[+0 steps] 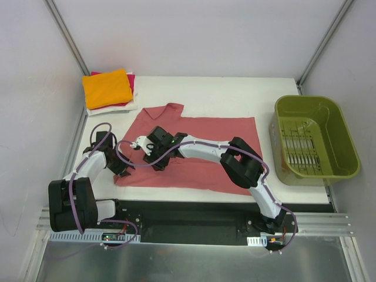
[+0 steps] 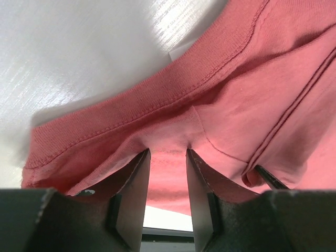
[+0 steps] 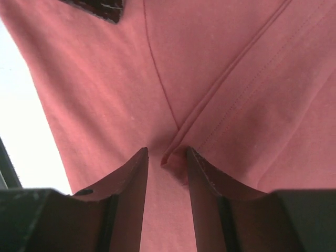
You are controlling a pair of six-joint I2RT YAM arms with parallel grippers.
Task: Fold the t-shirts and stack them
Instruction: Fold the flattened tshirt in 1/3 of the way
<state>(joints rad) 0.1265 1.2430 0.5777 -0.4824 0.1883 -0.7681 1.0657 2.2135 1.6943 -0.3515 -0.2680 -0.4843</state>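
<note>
The red shirt (image 1: 205, 153) lies spread on the desk (image 1: 235, 100), left of the middle. The left hand (image 2: 168, 153) is over its near-left part, jaws narrow. The right hand (image 3: 167, 153) is closing on a seam fold just beside it. Best to lift both together with the edge taut, then lay the fold over evenly.

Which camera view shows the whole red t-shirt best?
The top external view: the red t-shirt lies spread flat, collar and most edges visible. The left wrist view shows only part of it, with a ribbed edge beyond the left fingers; the right wrist view shows only seams and a fold between the right fingers.
</note>
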